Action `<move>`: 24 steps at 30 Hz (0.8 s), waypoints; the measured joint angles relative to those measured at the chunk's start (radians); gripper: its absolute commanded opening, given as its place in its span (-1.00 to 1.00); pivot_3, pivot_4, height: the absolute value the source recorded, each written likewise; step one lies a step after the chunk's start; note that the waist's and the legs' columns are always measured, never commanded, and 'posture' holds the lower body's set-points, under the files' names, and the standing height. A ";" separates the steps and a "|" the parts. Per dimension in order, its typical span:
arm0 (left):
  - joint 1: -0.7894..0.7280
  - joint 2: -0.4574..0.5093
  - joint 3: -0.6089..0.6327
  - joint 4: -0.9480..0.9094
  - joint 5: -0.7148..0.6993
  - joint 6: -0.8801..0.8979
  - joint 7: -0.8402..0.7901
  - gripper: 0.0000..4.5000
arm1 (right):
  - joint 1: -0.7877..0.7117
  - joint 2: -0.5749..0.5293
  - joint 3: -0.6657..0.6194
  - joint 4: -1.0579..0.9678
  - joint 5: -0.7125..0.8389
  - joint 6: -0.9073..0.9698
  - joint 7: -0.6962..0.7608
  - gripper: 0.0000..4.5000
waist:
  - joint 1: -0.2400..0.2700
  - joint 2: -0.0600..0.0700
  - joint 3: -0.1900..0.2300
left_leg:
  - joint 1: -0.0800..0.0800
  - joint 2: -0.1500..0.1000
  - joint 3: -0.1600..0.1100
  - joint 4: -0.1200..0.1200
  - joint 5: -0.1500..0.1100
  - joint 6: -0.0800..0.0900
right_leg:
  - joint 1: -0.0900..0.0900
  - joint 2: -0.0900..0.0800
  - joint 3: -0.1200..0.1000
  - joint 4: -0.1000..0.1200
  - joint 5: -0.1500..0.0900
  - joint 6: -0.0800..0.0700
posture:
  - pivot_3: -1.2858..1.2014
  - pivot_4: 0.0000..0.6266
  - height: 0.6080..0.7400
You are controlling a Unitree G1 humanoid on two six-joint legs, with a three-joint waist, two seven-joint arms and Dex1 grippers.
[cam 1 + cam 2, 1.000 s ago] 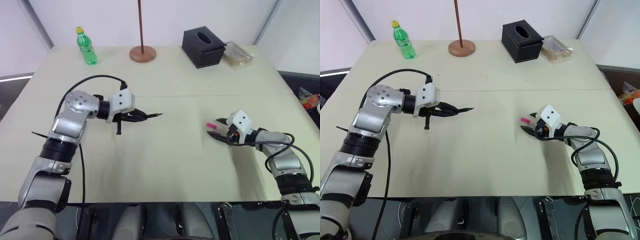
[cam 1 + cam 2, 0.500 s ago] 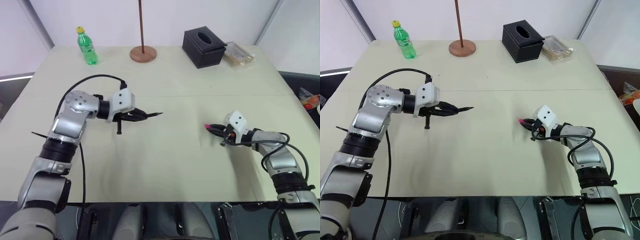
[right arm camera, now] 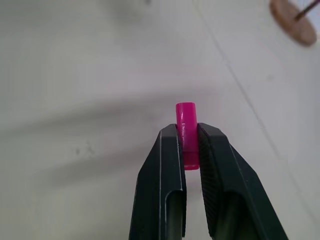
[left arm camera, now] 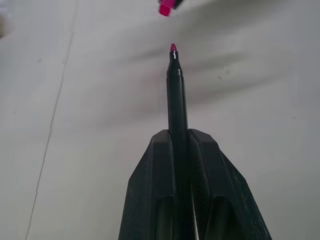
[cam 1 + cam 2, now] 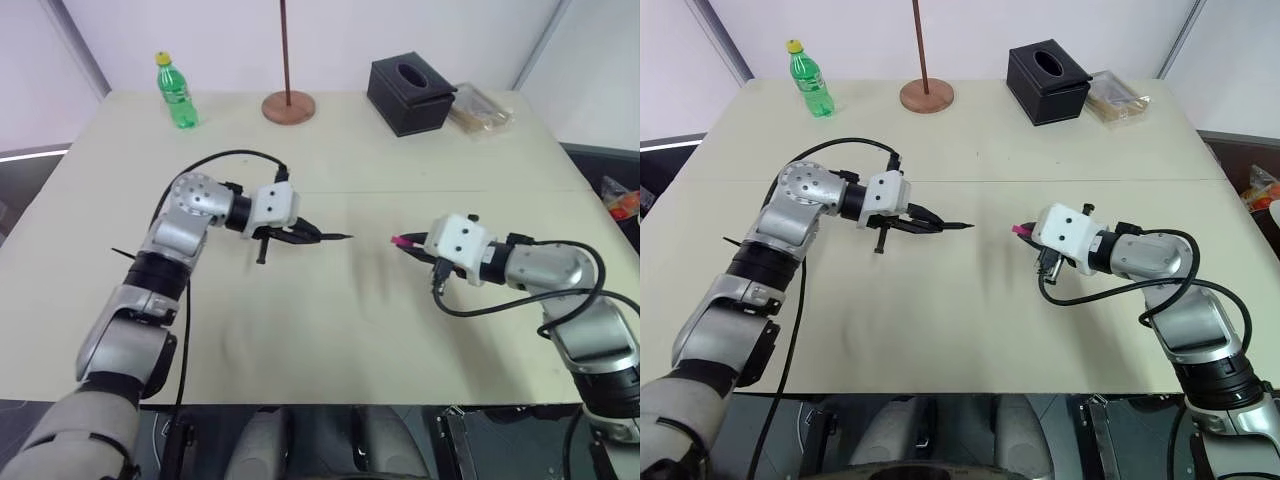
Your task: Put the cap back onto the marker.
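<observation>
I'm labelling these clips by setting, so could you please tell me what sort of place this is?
Probably an indoor lab or office test room: a plain pale table against white walls, set with everyday props, namely a green bottle, a black tissue box and a round wooden stand.

You get bright, even light from overhead in both head views, with no hard glare on the pale table (image 5: 330, 340). Shadows are soft and faint: a diffuse grey smudge lies on the table under each arm. The head views stay sharp to the far edge, where the green bottle (image 5: 175, 92) and black box (image 5: 410, 95) read crisply. In the left wrist view, the marker (image 4: 176, 95) is sharp while the pink cap (image 4: 165, 7) beyond it is slightly soft, and broad blurred shadows band the table. In the right wrist view, the cap is in focus and the wooden base (image 3: 294, 22) behind is blurred.
</observation>
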 measured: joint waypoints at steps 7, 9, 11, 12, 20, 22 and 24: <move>-0.063 -0.049 -0.017 0.131 0.034 -0.138 -0.014 -1.00 | -0.033 -0.002 0.037 -0.050 0.001 0.080 0.007 -0.97 | 0.001 0.000 0.000 | 0.000 0.000 0.000 0.000 0.000 0.000 | 0.000 0.000 0.000 0.000 0.000 0.000 | 0.03 -0.52 1.00; -0.079 -0.058 -0.017 0.152 0.046 -0.173 -0.003 -1.00 | -0.032 -0.004 0.050 -0.050 0.001 0.086 0.011 -0.97 | 0.001 0.000 0.000 | 0.000 0.000 0.000 0.000 0.000 0.000 | 0.000 0.000 0.000 0.000 0.000 0.000 | 0.03 -0.52 1.00; -0.082 -0.062 -0.017 0.166 0.057 -0.199 0.012 -1.00 | -0.032 -0.008 0.051 -0.052 0.001 0.090 0.013 -0.97 | 0.001 0.000 0.000 | 0.000 0.000 0.000 0.000 0.000 0.000 | 0.000 0.000 0.000 0.000 0.000 0.000 | 0.03 -0.52 1.00; -0.082 -0.064 -0.017 0.174 0.060 -0.210 0.017 -1.00 | -0.032 -0.011 0.051 -0.055 0.001 0.090 0.014 -0.97 | 0.000 0.000 0.000 | 0.000 0.000 0.000 0.000 0.000 0.000 | 0.000 0.000 0.000 0.000 0.000 0.000 | 0.03 -0.52 1.00; -0.086 -0.068 -0.017 0.193 0.080 -0.247 0.050 -1.00 | -0.040 -0.017 0.054 -0.058 0.002 0.098 0.028 -0.97 | 0.000 0.000 0.000 | 0.000 0.000 0.000 0.000 0.000 0.000 | 0.000 0.000 0.000 0.000 0.000 0.000 | 0.03 -0.52 1.00; -0.086 -0.072 -0.017 0.193 0.080 -0.252 0.053 -1.00 | -0.050 -0.017 0.056 -0.058 0.003 0.103 0.029 -0.97 | 0.001 0.000 0.000 | 0.000 0.000 0.000 0.000 0.000 0.000 | 0.000 0.000 0.000 0.000 0.000 0.000 | 0.03 -0.52 1.00; -0.086 -0.075 -0.017 0.193 0.080 -0.252 0.054 -1.00 | -0.060 -0.016 0.059 -0.058 0.003 0.106 0.030 -0.97 | 0.000 0.000 0.000 | 0.000 0.000 0.000 0.000 0.000 0.000 | 0.000 0.000 0.000 0.000 0.000 0.000 | 0.03 -0.52 1.00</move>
